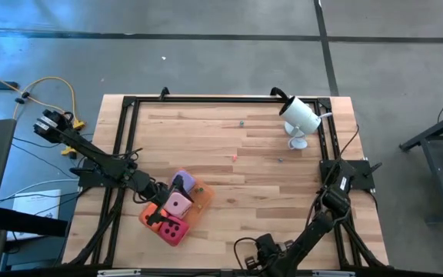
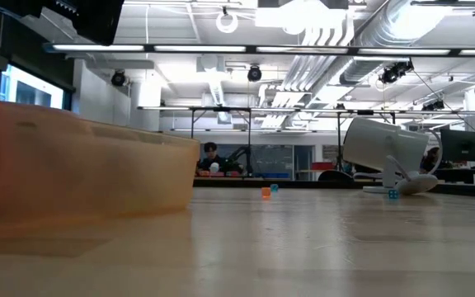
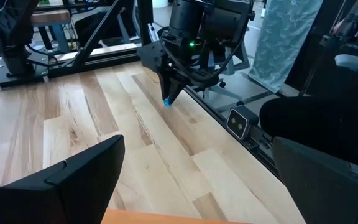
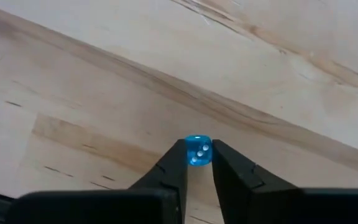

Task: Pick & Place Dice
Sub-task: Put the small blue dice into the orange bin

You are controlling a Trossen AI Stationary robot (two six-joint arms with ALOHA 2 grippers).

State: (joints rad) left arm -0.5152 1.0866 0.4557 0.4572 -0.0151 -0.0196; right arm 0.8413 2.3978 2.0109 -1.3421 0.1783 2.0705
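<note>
Right wrist view is showing the right gripper point(image 4: 197, 155) pinching a small blue die point(image 4: 197, 150) between its fingertips, just above the wooden table point(image 4: 104, 74). Left gripper point(image 1: 160, 218) is hanging with its fingers wide apart over the orange tray point(image 1: 198, 201), where pink point(image 1: 178, 205), magenta point(image 1: 173, 228) and purple point(image 1: 183, 182) dice are sitting.

Orange tray point(image 2: 97, 177) close at left, white camera point(image 2: 386, 153) tipped at right, tiny orange die point(image 2: 265, 193) between

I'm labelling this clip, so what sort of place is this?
Probably a robotics lab or workshop: exposed ceiling ducts and strip lights, a pale wooden table in a black metal frame, and desks with monitors behind it.
</note>
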